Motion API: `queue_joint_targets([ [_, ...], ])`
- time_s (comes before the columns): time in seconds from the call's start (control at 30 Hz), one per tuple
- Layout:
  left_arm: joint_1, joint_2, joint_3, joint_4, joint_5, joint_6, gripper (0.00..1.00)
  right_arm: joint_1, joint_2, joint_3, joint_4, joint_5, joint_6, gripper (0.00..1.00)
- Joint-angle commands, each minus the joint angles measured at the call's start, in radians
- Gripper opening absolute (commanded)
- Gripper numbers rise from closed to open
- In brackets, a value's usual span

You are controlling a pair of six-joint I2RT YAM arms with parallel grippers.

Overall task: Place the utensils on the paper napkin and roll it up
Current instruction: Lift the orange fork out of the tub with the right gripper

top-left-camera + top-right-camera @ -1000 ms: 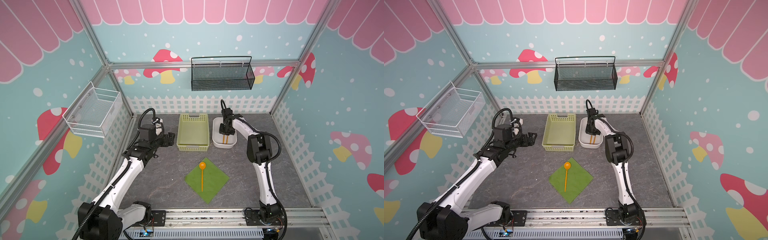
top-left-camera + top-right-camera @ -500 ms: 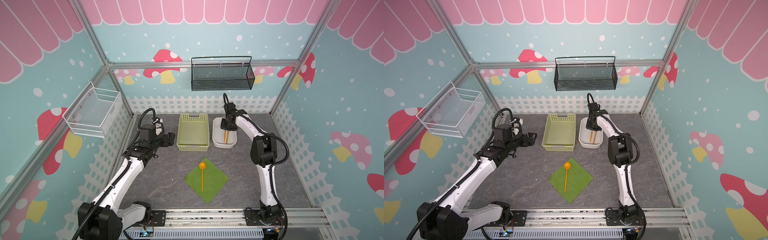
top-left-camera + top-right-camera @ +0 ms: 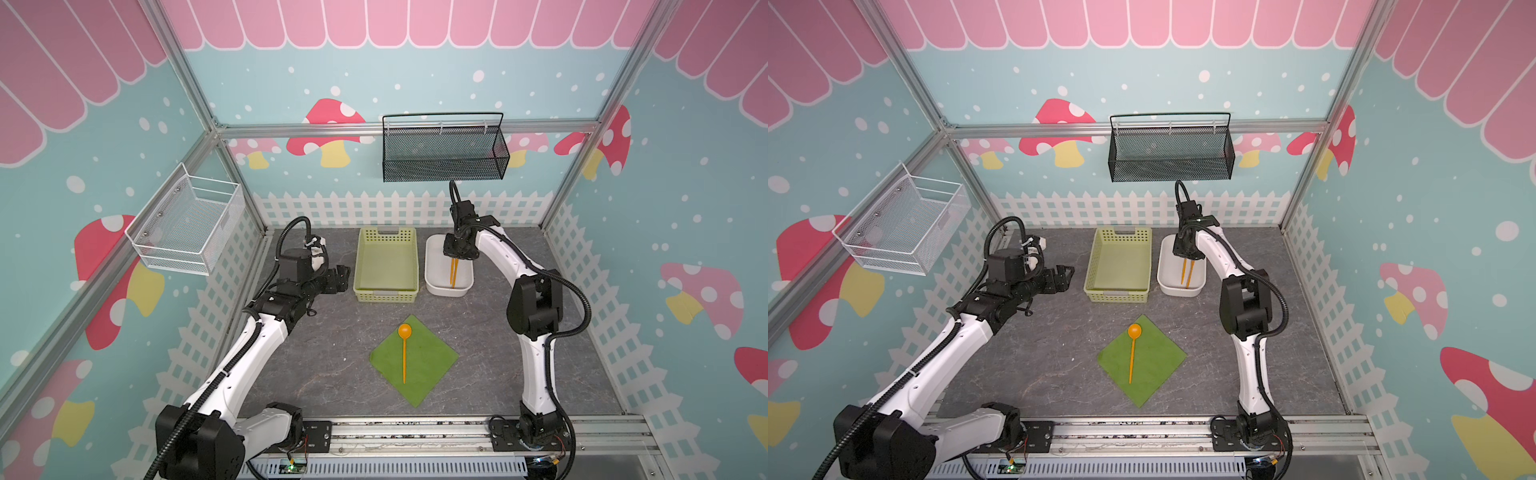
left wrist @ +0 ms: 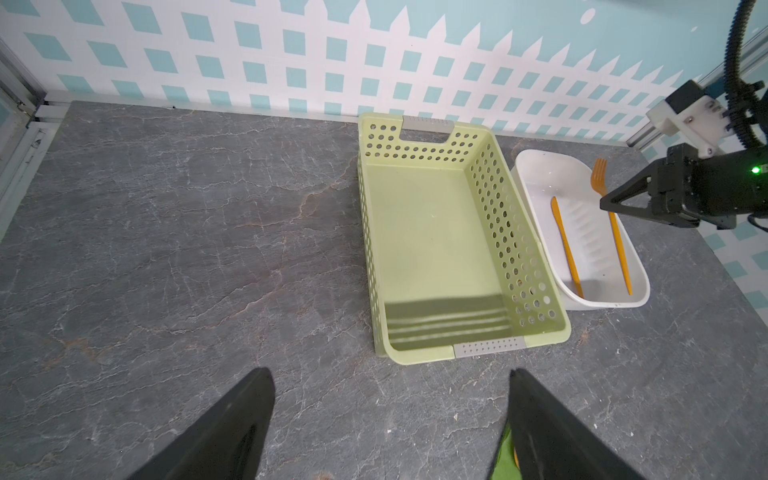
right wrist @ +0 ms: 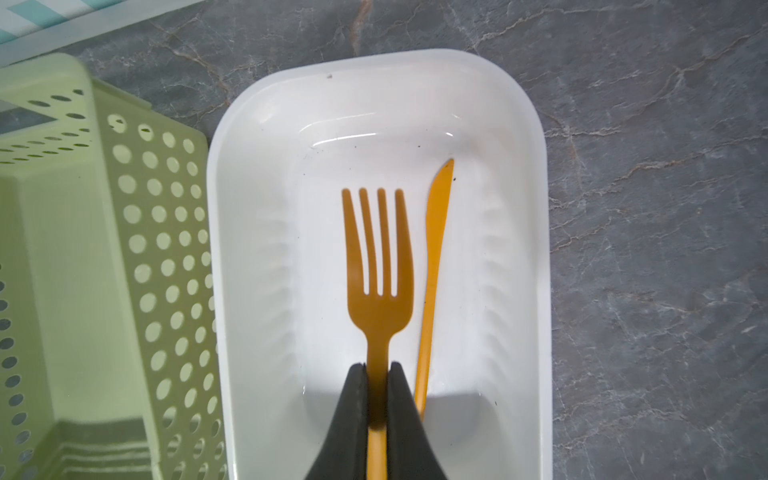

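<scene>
The green paper napkin (image 3: pixel 428 365) (image 3: pixel 1154 365) lies flat as a diamond near the table's front. An orange spoon (image 3: pixel 404 353) (image 3: pixel 1132 353) rests on it, bowl toward the back. My right gripper (image 5: pixel 378 368) (image 3: pixel 455 255) is shut on the neck of the orange fork (image 5: pixel 380 266) (image 4: pixel 615 232) over the white dish (image 5: pixel 216 232) (image 3: pixel 432 270). I cannot tell whether the fork's handle end still touches the dish. The orange knife (image 5: pixel 434 257) (image 4: pixel 565 245) lies in the dish beside it. My left gripper (image 4: pixel 390 372) (image 3: pixel 343 276) hovers open and empty, left of the basket.
A pale yellow-green perforated basket (image 3: pixel 386 262) (image 4: pixel 490 232) stands empty just left of the dish. A black mesh basket (image 3: pixel 444 149) hangs on the back wall and a white wire basket (image 3: pixel 187 224) on the left wall. White fence panels edge the table.
The right arm's elbow has swung to the right and toward the front, and its gripper over the dish has shifted slightly. The left arm, napkin and spoon are unchanged.
</scene>
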Motion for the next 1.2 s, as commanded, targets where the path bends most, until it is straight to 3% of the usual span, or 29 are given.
queue_joint_targets([
  [0.0, -0.005, -0.027, -0.011, 0.006, 0.006, 0.008, 0.9, 0.016, -0.052, -0.037, -0.027, 0.017, -0.006, 0.09],
  [0.67, -0.023, -0.013, -0.008, 0.006, 0.015, 0.004, 0.89, 0.078, -0.236, -0.25, 0.024, 0.024, 0.017, 0.09],
  [1.17, -0.06, -0.013, -0.009, -0.002, 0.003, 0.007, 0.89, 0.212, -0.415, -0.514, 0.089, 0.025, 0.097, 0.09],
])
